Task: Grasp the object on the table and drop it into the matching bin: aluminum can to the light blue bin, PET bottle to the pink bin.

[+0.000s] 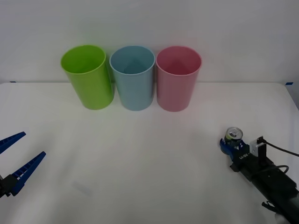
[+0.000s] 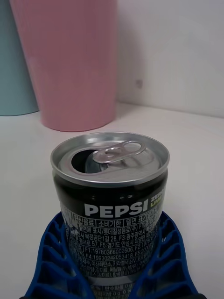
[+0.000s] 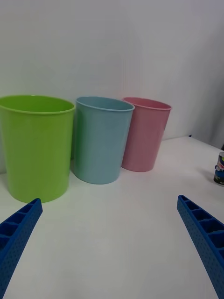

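Right gripper point(image 1: 232, 143) pinches the upright Pepsi can point(image 1: 234, 136) on the white tabletop point(image 1: 149, 163) at four o'clock, the light blue bin point(image 1: 133, 79) at twelve awaiting it; left gripper point(image 1: 16, 161) idles spread.

Three bins stand in a tight row at the far edge of the table point(image 1: 140, 158): green bin point(image 1: 88, 77), blue bin point(image 1: 133, 77), pink bin point(image 1: 177, 77), rims nearly touching, mouths open from above. The broad white tabletop before them lies bare between the can point(image 1: 233, 136) at the right and the left gripper point(image 1: 16, 156) at the near left.
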### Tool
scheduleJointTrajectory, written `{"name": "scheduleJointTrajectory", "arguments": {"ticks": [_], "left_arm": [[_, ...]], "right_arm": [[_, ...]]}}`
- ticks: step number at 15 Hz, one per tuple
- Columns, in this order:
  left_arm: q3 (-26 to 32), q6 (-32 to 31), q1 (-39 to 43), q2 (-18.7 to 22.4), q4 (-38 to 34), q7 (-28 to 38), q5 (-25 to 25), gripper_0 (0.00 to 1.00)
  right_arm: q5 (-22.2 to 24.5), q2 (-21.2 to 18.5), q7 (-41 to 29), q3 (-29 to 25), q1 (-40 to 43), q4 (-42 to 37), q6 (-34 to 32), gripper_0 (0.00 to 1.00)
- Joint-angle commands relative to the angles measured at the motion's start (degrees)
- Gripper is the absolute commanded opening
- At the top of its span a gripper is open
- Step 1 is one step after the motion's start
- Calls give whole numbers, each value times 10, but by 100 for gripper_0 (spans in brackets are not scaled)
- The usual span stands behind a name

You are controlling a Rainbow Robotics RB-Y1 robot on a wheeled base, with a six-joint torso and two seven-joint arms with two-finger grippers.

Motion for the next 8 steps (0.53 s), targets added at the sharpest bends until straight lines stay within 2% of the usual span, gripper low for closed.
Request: {"name": "scheduleJointTrajectory", "arguments": {"ticks": [1, 8], "left_arm": [[0, 0, 0, 0, 0, 0, 0, 100], [0, 0, 0, 0, 0, 0, 0, 100]], "right_arm": [[-2, -1, 0, 0, 1, 0, -9, 0], [-3, -1, -20, 4, 1, -33, -46, 0]]}}
